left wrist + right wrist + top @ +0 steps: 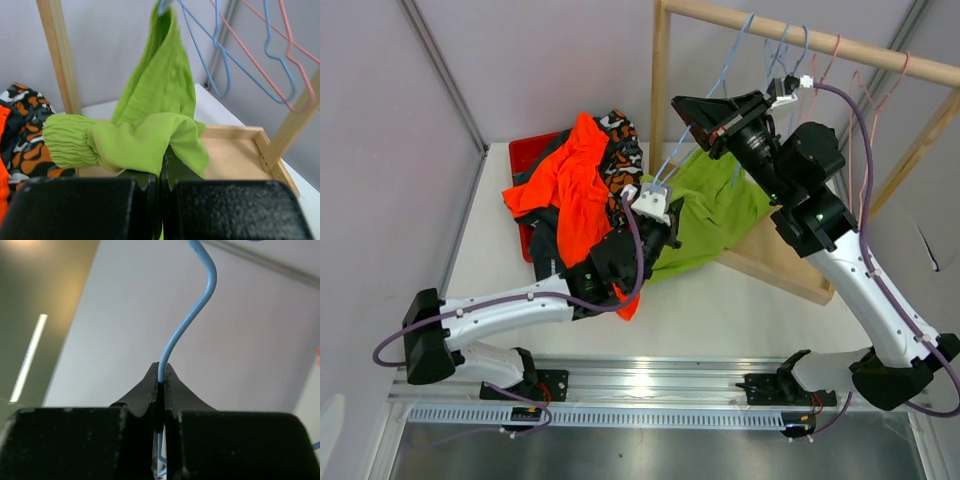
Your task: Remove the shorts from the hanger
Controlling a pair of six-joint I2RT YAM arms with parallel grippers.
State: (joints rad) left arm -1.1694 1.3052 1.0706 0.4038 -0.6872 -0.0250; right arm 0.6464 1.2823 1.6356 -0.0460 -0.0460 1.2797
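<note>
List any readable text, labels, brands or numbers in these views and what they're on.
No readable text in any view.
lime green shorts: plain fabric, no tag or print showing.
camouflage shorts: pattern only, no letters.
blue hanger: bare wire, unmarked.
left arm and right arm: any marking is too small to read.

Wooden rack (660, 90): stands far right on my tabletop (740, 310).
Red tray (525, 155): far left, near the rack's post.
</note>
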